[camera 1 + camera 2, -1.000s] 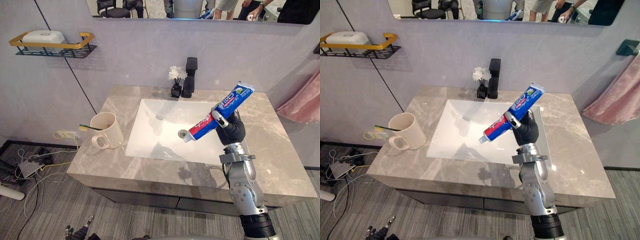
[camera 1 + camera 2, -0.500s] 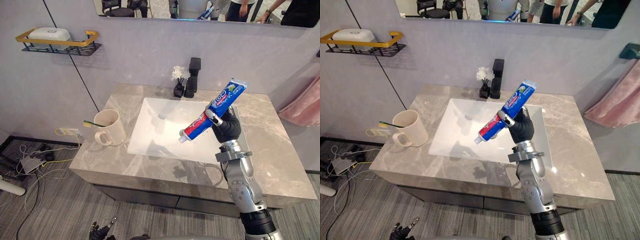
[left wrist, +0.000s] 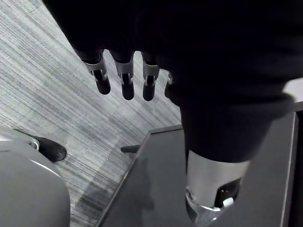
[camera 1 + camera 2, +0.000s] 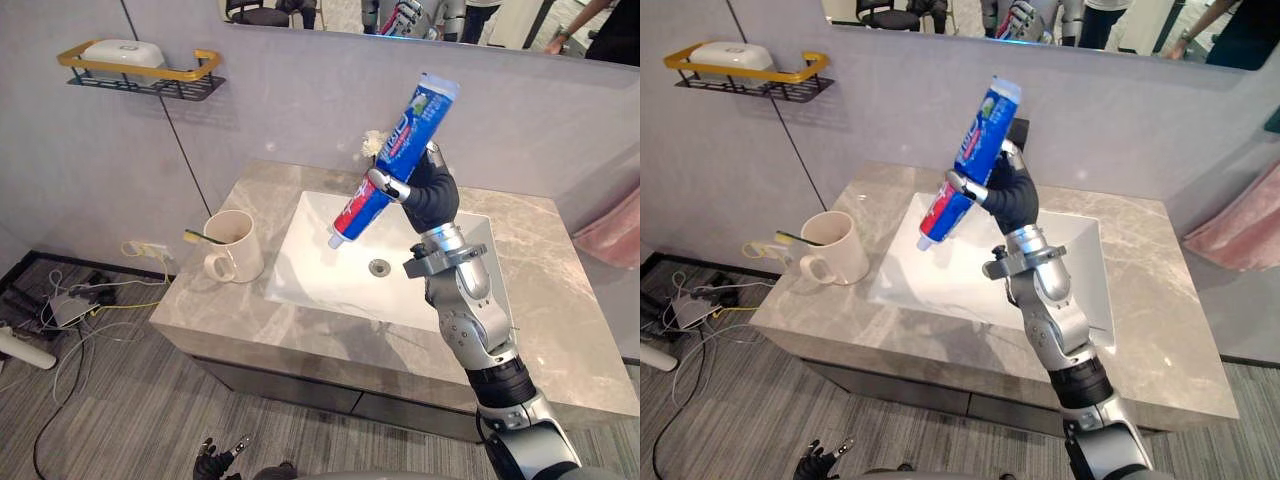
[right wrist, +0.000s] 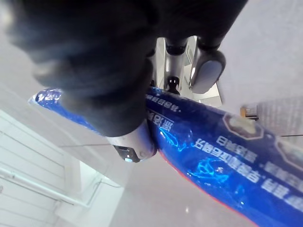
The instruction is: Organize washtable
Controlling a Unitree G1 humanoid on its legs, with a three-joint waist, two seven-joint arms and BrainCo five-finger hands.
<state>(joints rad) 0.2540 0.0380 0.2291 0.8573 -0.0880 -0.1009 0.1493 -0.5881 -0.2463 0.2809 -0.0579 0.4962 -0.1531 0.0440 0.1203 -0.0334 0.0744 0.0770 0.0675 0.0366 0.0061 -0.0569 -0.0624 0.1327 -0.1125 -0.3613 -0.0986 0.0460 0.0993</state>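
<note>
Off the counter (image 4: 560, 310) the left hand (image 3: 124, 85) hangs slack; right of the mug (image 4: 235, 248), above the sink (image 4: 310, 275), the right hand (image 4: 432, 195) is curled round the tilted tube (image 4: 400, 140): likely light, soft, slick, so grip mid-body, gently.

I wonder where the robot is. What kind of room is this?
Probably a bathroom: a white sink under a mirror, a mug holding a toothbrush, and a toothpaste tube in the right hand.

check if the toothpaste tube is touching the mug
Apart. The left eye view shows the toothpaste tube held up in the right hand over the sink, with a wide gap to the mug.
</note>
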